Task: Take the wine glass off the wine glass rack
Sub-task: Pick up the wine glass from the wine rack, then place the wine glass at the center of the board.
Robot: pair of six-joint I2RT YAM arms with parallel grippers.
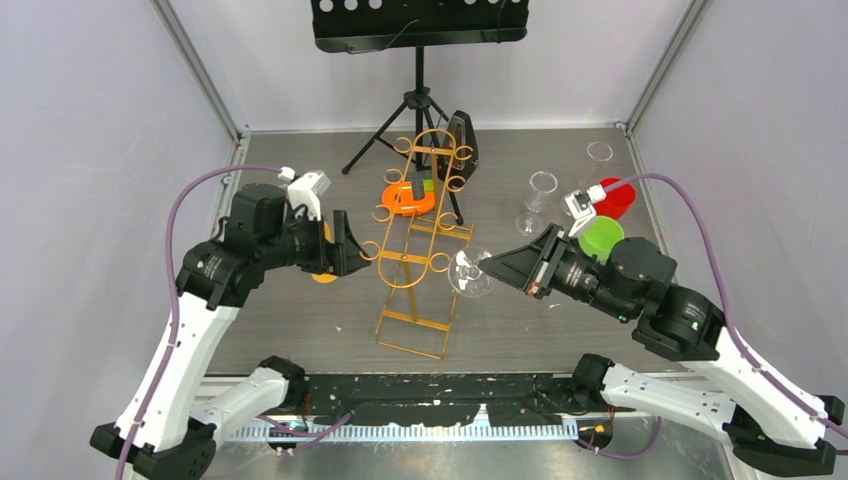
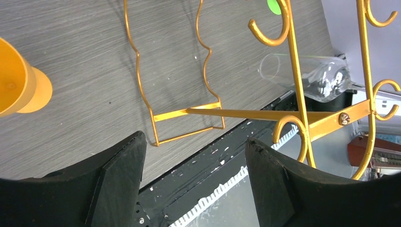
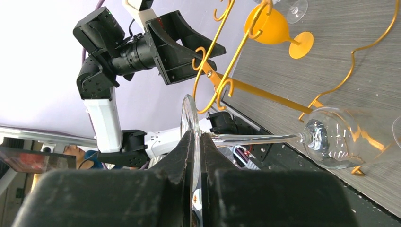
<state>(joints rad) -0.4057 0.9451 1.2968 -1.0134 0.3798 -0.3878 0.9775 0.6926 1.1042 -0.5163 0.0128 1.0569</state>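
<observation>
1. Currently the right gripper (image 3: 196, 137) is pinched shut on the round foot of the clear wine glass (image 1: 468, 273), its fingers pressed flat on either face of the disc.
2. Held this way, the glass hangs upside down above the table (image 1: 300, 330), with the stem running straight down from the fingers and the bowl at the far end.
3. The bowl sits just beside the right-hand scroll hooks of the wine glass rack (image 2: 331, 122); whether it touches the wire cannot be told.
4. The gold rack stands on its rectangular wire base in the middle of the table, between the two arms.
5. The left gripper (image 1: 358, 250) is at the rack's left side, its jaws spread wide and gripping nothing, with a curled hook close by one finger (image 2: 279, 184).
6. An orange goblet (image 2: 19, 85) stands on the table under the left wrist.
7. A black music stand (image 1: 420, 40) rises behind the rack.
</observation>
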